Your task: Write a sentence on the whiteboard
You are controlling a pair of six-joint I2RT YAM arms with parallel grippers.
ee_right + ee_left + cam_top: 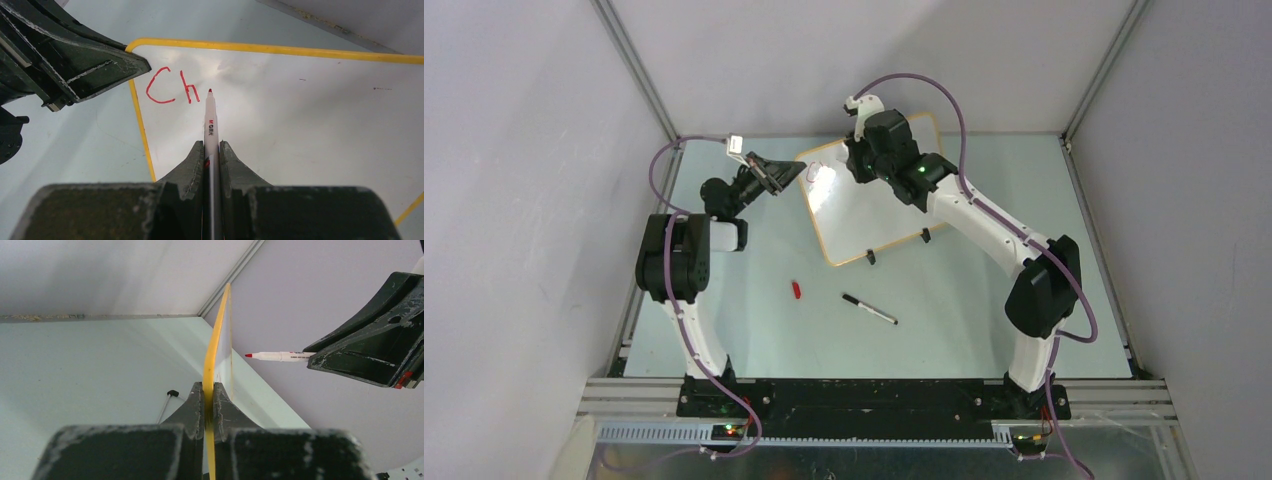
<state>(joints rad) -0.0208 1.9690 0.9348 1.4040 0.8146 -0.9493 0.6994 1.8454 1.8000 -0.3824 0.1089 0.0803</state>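
Pinching the whiteboard (879, 215) by its rim near the top-left corner, the left gripper (209, 390) is pressed shut on the orange-tan edge, probably so the board is kept from sliding under pen pressure. The board is placed at the far middle of the table (724, 330). A red marker (209, 120) is clamped lengthwise in the right gripper (212, 150), tip forward, so strokes can be steered by the wrist. Only "Ch" of the sentence (172, 86) is written, beside the left gripper. The tip is seen just right of the "h" and slightly off the surface, so the third letter is judged next. A black marker (869, 308) and a red cap (796, 290) are left nearer the arms, apart from the board.
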